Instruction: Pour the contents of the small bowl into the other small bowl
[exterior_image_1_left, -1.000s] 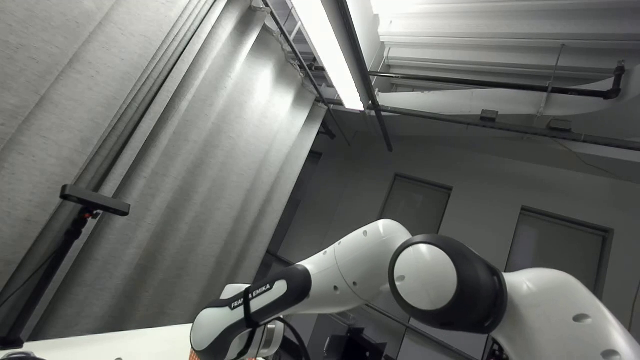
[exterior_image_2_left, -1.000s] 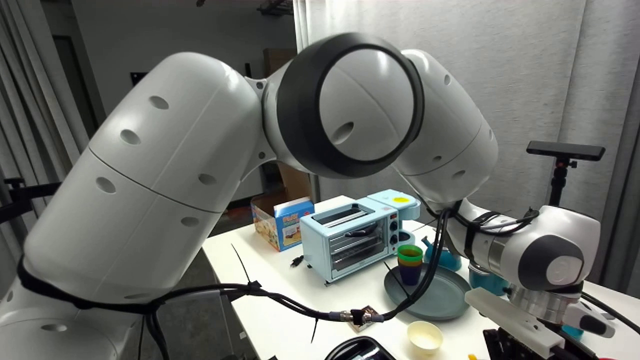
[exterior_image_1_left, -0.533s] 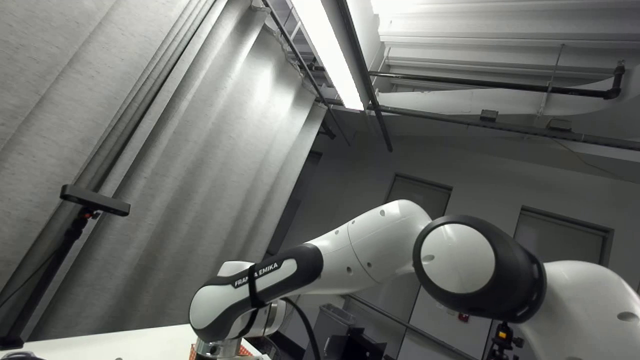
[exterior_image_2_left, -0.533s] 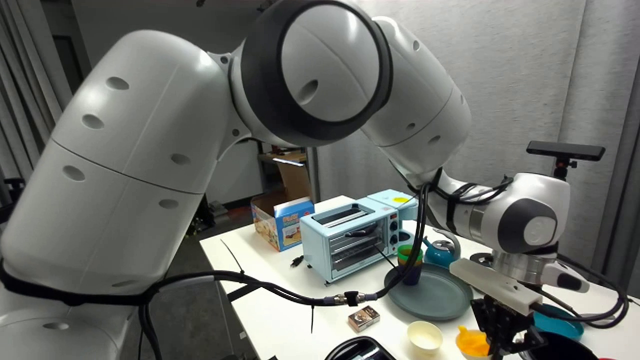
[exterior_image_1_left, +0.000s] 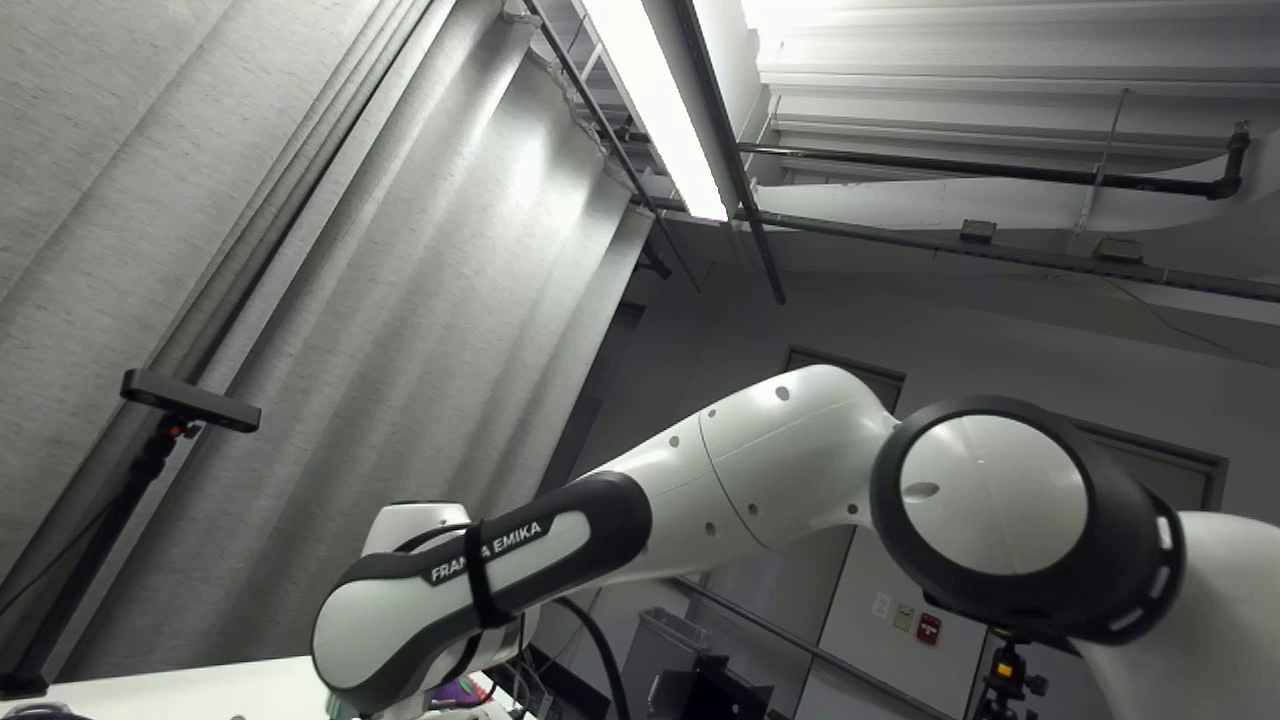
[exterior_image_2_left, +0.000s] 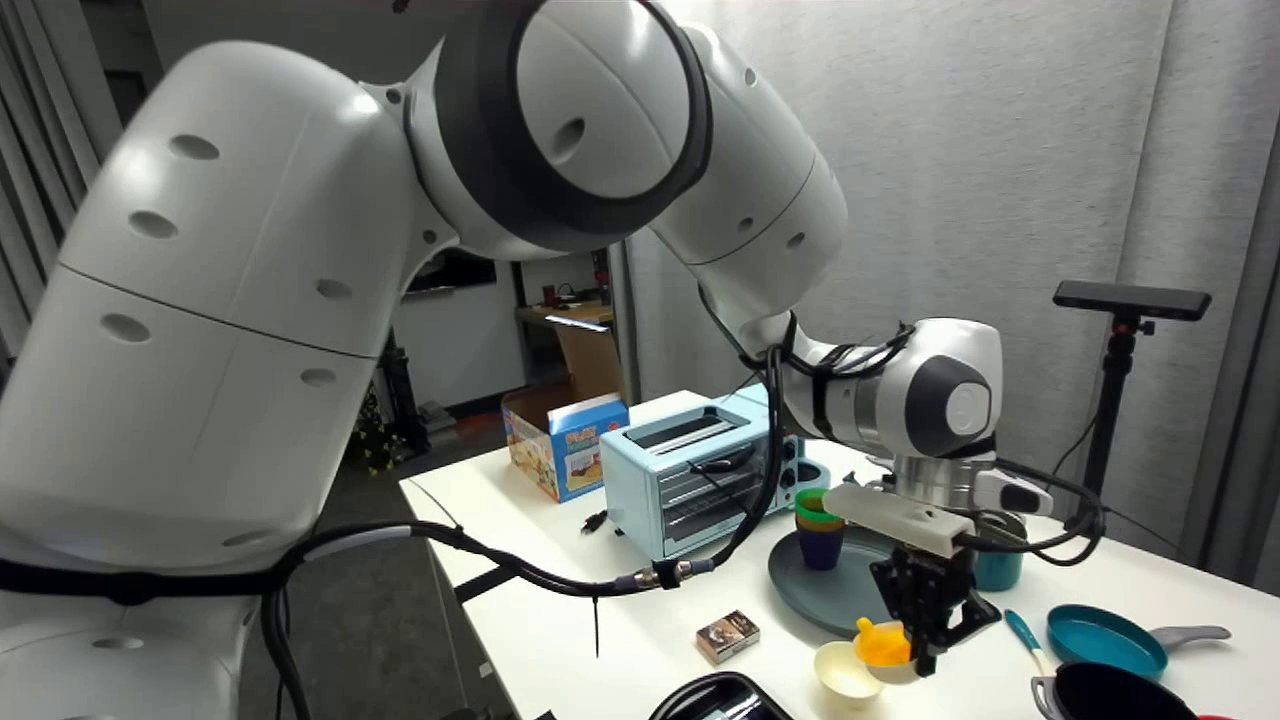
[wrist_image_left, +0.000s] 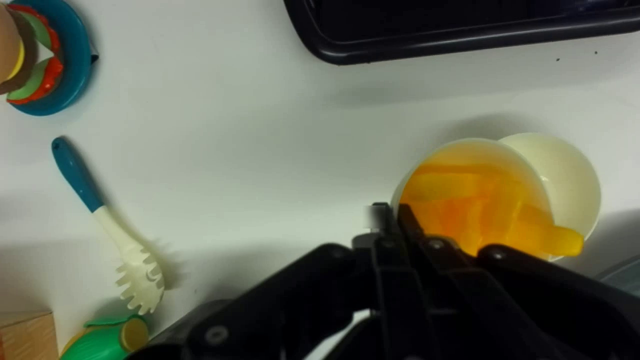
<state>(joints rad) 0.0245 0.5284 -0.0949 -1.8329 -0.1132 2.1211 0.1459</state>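
At the left of the wrist view a pasta server (wrist_image_left: 114, 228) is lying on the white table (wrist_image_left: 225, 150). Right of centre, the gripper (wrist_image_left: 395, 218) is pinching the left wall of the filled bowl (wrist_image_left: 492, 156), its jaws standing almost together with just that thin wall between them. It is relying on one spot, so shifting weight could be twisting the bowl loose during the tilt. The filled bowl is carrying orange and yellow pieces (wrist_image_left: 470, 210), and its mouth is looking only partly lined up with the receiving bowl (wrist_image_left: 575, 185); tipping off line could be scattering some onto the table. At its lower right rim one yellow piece (wrist_image_left: 568, 242) is jutting out, likely to be going first; a quick tilt could be throwing it wide. Furthest right, the receiving bowl is sitting on the table, partly covered by the filled one. In an exterior view the receiving bowl (exterior_image_2_left: 843, 672) and the filled bowl (exterior_image_2_left: 890, 677) are overlapping too; whether they are touching, I can't tell. Coming in too low could be shoving the receiving bowl aside.
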